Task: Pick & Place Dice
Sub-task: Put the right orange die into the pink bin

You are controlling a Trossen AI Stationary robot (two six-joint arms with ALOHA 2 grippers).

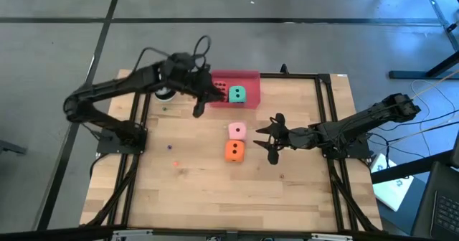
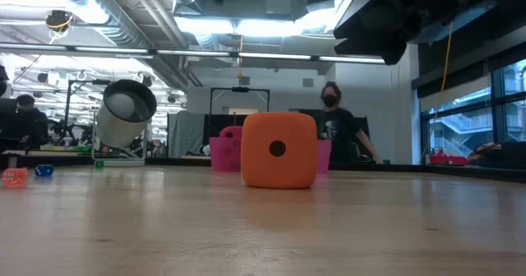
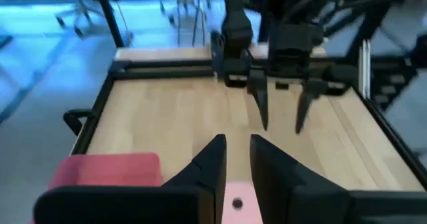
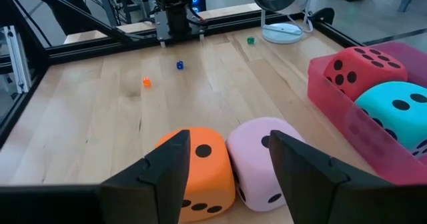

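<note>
A pink tray [image 1: 247, 76] at the table's far middle holds the green die [image 1: 237, 94] and the red die [image 4: 360, 69]. The light pink die [image 1: 237, 131] and the orange die [image 1: 234, 150] rest side by side on the wood at the table's middle. My left gripper [image 1: 198, 109] hovers by the tray's near left corner, its fingers [image 3: 208, 163] a narrow gap apart with nothing between them. My right gripper [image 4: 227, 174] stands open just right of the pink and orange dice [image 4: 200, 174], clear of both.
A white round device [image 4: 280, 1] stands at the far left by the tray. Tiny coloured bits [image 4: 147, 82] [image 4: 179, 65] lie on the left half of the wood. Black frame rails [image 1: 324, 112] edge the table. A person [image 2: 333, 128] stands beyond it.
</note>
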